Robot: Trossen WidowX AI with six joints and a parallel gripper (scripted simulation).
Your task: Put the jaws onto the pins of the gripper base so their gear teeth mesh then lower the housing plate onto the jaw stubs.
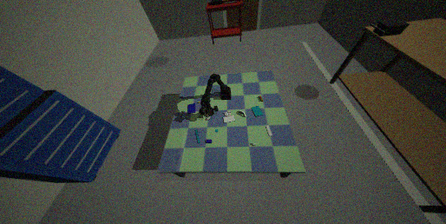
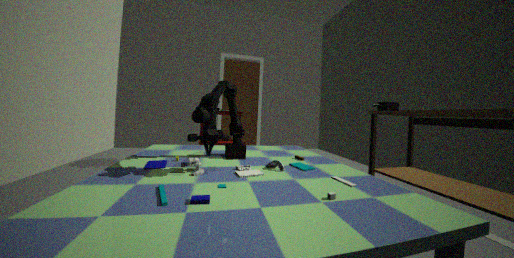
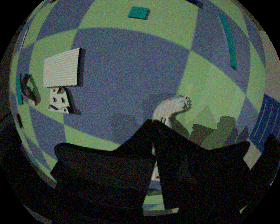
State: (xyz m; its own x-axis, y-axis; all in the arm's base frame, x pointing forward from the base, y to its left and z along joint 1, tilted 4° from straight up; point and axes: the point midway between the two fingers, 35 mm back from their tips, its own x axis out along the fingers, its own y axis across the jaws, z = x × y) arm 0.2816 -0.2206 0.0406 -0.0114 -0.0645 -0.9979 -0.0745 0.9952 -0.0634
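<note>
Claw: looked closed, tips together above the bench [image 1: 245, 163] [image 2: 225, 228] [image 3: 136, 55], with nothing evidently gripped.
Curved white plastic jaw [image 1: 208, 119] [image 2: 198, 172] [image 3: 172, 107]: lay just beyond the claw [image 1: 207, 115] [image 2: 208, 154] [image 3: 151, 124]; contact could not be told.
Jaw risk: might be nudged or tipped if descended upon with closed fingers.
Meshing risk: could jam if set down askew.
Flat white rectangular plate [image 1: 229, 119] [image 2: 249, 173] [image 3: 62, 68]: lay beside a white pierced piece [image 1: 227, 113] [image 2: 243, 168] [image 3: 59, 100], well aside.
Long teal strip [image 1: 197, 136] [image 2: 161, 195] [image 3: 228, 40]: lay apart, unlikely to obstruct.
</note>
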